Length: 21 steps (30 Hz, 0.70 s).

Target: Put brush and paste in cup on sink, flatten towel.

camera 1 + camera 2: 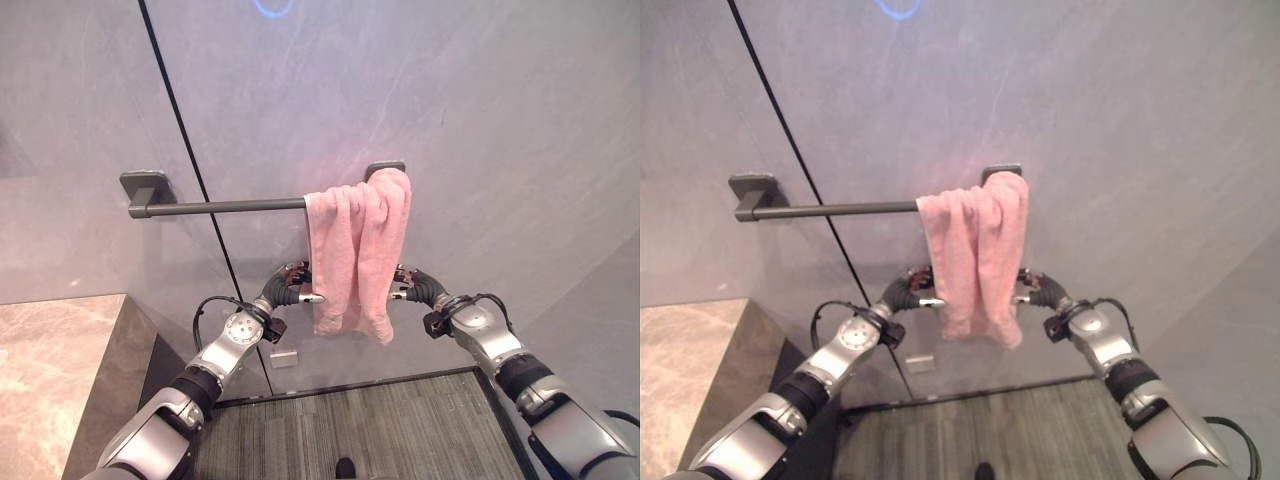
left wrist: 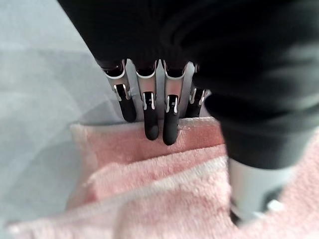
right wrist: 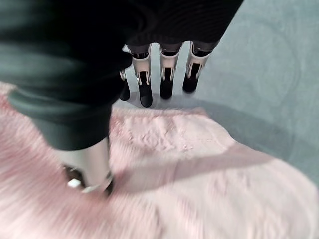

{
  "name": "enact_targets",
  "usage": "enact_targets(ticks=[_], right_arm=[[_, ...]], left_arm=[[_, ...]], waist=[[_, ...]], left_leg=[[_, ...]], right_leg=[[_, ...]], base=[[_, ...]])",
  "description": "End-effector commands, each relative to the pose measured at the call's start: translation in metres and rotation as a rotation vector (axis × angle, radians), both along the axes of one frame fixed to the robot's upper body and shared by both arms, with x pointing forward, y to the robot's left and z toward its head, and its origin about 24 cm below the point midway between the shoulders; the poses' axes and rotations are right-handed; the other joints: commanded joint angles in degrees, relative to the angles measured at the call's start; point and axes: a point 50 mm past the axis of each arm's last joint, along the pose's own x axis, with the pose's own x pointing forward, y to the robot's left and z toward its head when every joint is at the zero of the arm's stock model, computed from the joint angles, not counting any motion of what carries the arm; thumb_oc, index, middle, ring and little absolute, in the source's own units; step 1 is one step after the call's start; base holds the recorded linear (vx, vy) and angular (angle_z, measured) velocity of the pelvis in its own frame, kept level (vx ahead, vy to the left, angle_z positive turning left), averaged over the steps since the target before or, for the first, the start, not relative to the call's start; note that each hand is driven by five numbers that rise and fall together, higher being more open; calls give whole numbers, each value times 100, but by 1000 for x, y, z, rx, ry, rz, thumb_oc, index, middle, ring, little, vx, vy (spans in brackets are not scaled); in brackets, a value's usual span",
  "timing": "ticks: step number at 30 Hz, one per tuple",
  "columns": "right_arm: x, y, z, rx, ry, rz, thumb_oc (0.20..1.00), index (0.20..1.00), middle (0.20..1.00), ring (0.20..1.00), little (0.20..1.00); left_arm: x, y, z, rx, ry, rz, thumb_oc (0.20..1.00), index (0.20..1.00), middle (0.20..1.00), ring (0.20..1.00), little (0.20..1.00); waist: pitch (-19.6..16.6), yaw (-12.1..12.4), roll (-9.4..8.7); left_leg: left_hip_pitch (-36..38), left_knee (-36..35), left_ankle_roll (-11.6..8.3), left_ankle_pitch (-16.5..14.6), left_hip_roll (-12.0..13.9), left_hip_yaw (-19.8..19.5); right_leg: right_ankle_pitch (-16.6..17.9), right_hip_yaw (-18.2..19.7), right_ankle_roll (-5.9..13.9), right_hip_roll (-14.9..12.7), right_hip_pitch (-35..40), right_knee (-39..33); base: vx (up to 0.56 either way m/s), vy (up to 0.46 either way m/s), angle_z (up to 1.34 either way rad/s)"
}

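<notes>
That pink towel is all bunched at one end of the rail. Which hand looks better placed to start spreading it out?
Probably the left hand: it sits at the edge of the towel that faces the bare stretch of the rail. The right hand is at the edge beside the rail's end bracket.

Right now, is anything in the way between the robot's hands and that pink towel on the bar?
Nothing visible. The left hand and right hand already flank the bunched towel hanging from the bar, fingers extended at its edges.

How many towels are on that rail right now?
1. A single pink towel hangs bunched at the right end of the grey towel rail, between the left hand and right hand. Its folds could hide more cloth.
</notes>
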Motion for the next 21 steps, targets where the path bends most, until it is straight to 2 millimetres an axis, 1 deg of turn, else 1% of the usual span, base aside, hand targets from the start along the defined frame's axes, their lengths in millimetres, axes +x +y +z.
enact_targets(ticks=[1, 4, 5, 9, 13, 15, 17, 18, 19, 21], right_arm=[[28, 31, 41, 99, -154, 43, 200, 200, 200, 200, 200], [23, 30, 41, 123, -166, 43, 200, 200, 200, 200, 200], [19, 27, 41, 135, -176, 41, 200, 200, 200, 200, 200], [12, 22, 39, 150, -188, 36, 200, 200, 200, 200, 200], [6, 18, 44, 171, -223, 38, 200, 200, 200, 200, 200], [1, 16, 54, 186, -274, 49, 200, 200, 200, 200, 200], [-6, 12, 66, 244, -334, 47, 200, 200, 200, 200, 200], [-16, 9, 77, 317, -402, 41, 200, 200, 200, 200, 200], [-16, 9, 77, 317, -401, 41, 200, 200, 200, 200, 200], [-23, 10, 94, 354, -488, 60, 200, 200, 200, 200, 200]], left_arm=[[21, -13, 28, -14, -77, -48, 200, 200, 200, 200, 200], [18, -12, 27, -21, -78, -46, 200, 200, 200, 200, 200], [15, -9, 25, -28, -76, -40, 200, 200, 200, 200, 200], [11, -10, 22, -40, -67, -46, 200, 200, 200, 200, 200], [7, -10, 29, -59, -105, -52, 200, 200, 200, 200, 200], [4, -7, 38, -71, -151, -59, 200, 200, 200, 200, 200], [1, -4, 57, -86, -240, -75, 200, 200, 200, 200, 200], [-4, -2, 76, -110, -336, -86, 200, 200, 200, 200, 200], [-5, -2, 76, -109, -335, -86, 200, 200, 200, 200, 200], [-10, 1, 99, -138, -445, -87, 200, 200, 200, 200, 200]], waist=[[-222, 148, -157], [-223, 139, -166], [-226, 133, -170], [-229, 117, -172], [-225, 107, -180], [-222, 107, -172], [-219, 112, -170], [-222, 113, -174], [-226, 114, -177], [-232, 117, -183]], left_leg=[[-90, 44, -236, 291, 357, -99], [-81, 32, -233, 290, 362, -100], [-67, 23, -232, 285, 360, -92], [-51, 7, -223, 274, 352, -92], [-39, 8, -205, 251, 345, -98], [-33, 12, -194, 239, 337, -100], [-25, 8, -184, 229, 330, -107], [-17, 1, -181, 215, 324, -111], [-16, 1, -180, 214, 324, -111], [-28, 1, -182, 205, 325, -119]], right_leg=[[-189, -61, 677, -828, 60, 563], [-199, -70, 680, -827, 63, 575], [-204, -86, 685, -827, 72, 583], [-220, -94, 691, -837, 75, 604], [-231, -85, 698, -852, 81, 624], [-240, -82, 710, -860, 82, 633], [-253, -86, 720, -865, 82, 637], [-264, -92, 731, -876, 94, 633], [-265, -93, 731, -877, 96, 633], [-274, -107, 740, -887, 94, 632]], base=[[0, 0, 0], [2, 2, 1], [5, 5, 4], [0, 0, 0], [0, 0, 0], [0, 0, 0], [15, 4, 0], [0, 0, 0], [0, 0, 0], [0, 0, 0]])
